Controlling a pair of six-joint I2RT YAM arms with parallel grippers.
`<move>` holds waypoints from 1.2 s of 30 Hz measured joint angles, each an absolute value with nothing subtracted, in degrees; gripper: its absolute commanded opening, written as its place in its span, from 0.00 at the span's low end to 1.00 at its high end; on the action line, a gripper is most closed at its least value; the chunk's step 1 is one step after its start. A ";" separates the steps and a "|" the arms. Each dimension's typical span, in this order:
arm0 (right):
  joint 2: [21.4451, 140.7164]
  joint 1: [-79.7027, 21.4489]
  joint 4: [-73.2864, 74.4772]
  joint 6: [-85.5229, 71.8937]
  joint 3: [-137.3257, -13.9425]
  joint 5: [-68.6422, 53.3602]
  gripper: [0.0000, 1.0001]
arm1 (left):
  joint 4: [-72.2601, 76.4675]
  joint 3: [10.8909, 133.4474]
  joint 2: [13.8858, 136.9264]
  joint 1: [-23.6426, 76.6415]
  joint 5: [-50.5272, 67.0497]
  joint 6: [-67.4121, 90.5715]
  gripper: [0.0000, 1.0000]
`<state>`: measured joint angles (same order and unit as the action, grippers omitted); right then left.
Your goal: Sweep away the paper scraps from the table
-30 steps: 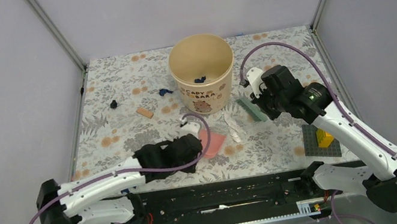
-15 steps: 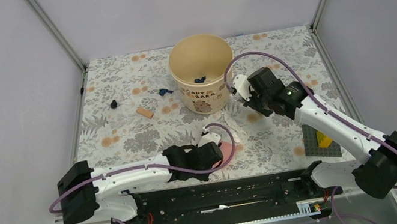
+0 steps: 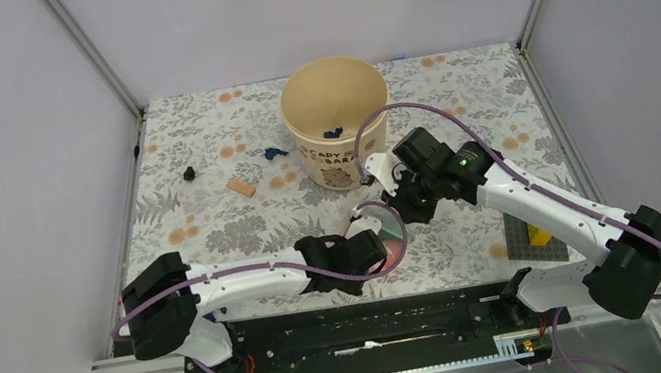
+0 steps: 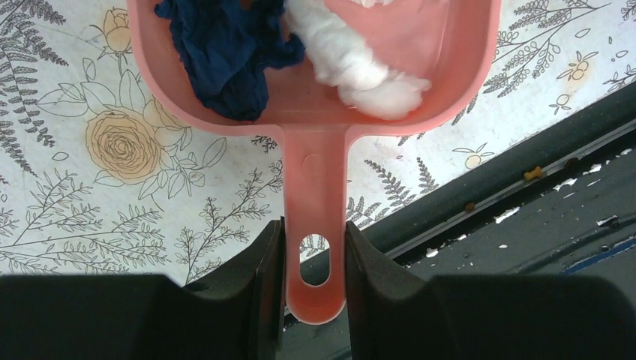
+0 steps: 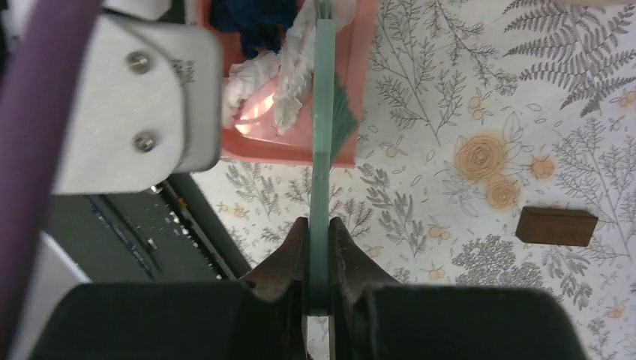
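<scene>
Nearest the front rail, the left gripper (image 4: 315, 262) is clamped on the handle of the pink dustpan (image 4: 450, 45). Its two jaws press the narrow stem from either side at the hanging hole, presumably so the pan can be laid flat on the table (image 3: 195, 128) and kept from sliding while debris is pushed in. The pan's long axis runs across the table's near edge, with the handle towards the robot's left and the open mouth to its right, facing the other arm. Inside lie a dark blue scrap (image 4: 225, 52) and a white wad (image 4: 352, 67), both against the rear wall. The blue piece is crumpled with no clear long axis. The wad is elongated and runs obliquely from the mouth side back towards the handle. Just beyond, the right gripper (image 5: 319, 247) pinches the thin green brush (image 5: 322, 150) by its back edge. The jaws are nearly together, with only the blade between them. The wrist view shows the brush edge-on, its length lying along the gripper's line and reaching over the pan's lip to touch the wad, a position consistent with driving material inward. Farther out, well apart from the tools, lie the small brown block (image 3: 242, 187), a blue scrap (image 3: 275, 152) and a black scrap (image 3: 190, 174), all uncollected on the table's left half. The scraps are too small to judge heading; the block lies diagonally. At the far centre stands the cream waste bin, upright, with dark bits (image 3: 333, 132) on its floor. It is judged to be the disposal point.
</scene>
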<state>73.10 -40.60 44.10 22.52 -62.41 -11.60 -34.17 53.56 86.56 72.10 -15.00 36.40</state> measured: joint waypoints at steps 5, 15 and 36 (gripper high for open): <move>72.16 -40.62 49.93 21.12 -66.02 -13.15 0.00 | -33.08 53.56 86.72 71.85 -15.09 36.40 0.00; 69.97 -40.38 53.34 24.36 -66.81 -5.87 0.00 | -29.58 49.71 82.50 71.75 -17.63 35.88 0.00; 65.76 -36.62 68.07 28.62 -83.20 1.50 0.00 | -20.36 43.44 77.62 71.66 -21.32 33.47 0.00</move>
